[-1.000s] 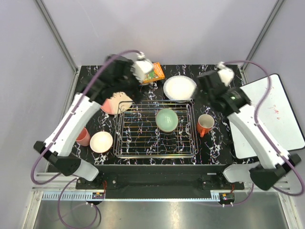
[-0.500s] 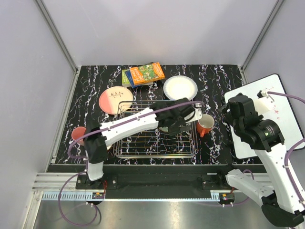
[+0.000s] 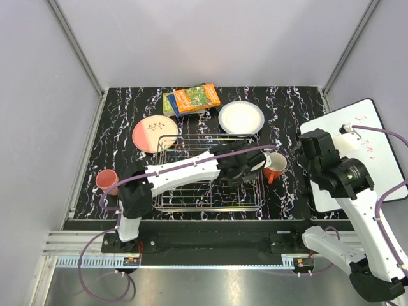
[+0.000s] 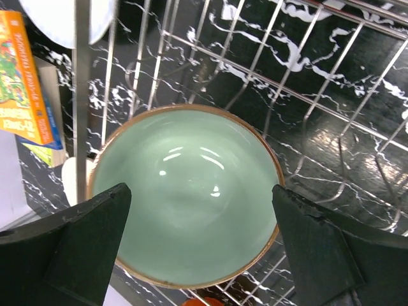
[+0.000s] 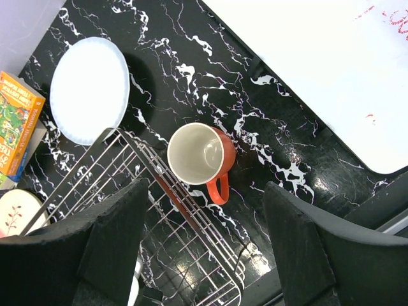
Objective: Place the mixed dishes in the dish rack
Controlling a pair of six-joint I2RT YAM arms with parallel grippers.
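The left gripper (image 4: 199, 191) is spread wide, one finger (image 4: 83, 248) on each side of the green bowl (image 4: 185, 217). The bowl sits mouth up on the wires inside the rack (image 3: 185, 191). Whether the fingertips touch its rim or hang just above it is hard to tell from the wrist view. In the top view the left arm reaches across the rack to its right half and covers the bowl.

The right gripper (image 5: 207, 186) is also wide open and holds nothing. It hangs above the mug (image 5: 201, 153), which stands upright and empty on the table (image 3: 287, 108), just beside the rack's right edge and outside it. The right arm is over the whiteboard (image 3: 370, 146) at the table's right.

The white plate (image 3: 241, 117) lies flat just beyond the rack's far right corner. The pink plate (image 3: 155, 134) lies at the far left corner, its near edge at the rack's rim. The books (image 3: 194, 99) are stacked between the two plates, farther back. The cup (image 3: 107, 180) stands left of the rack, apart from it.
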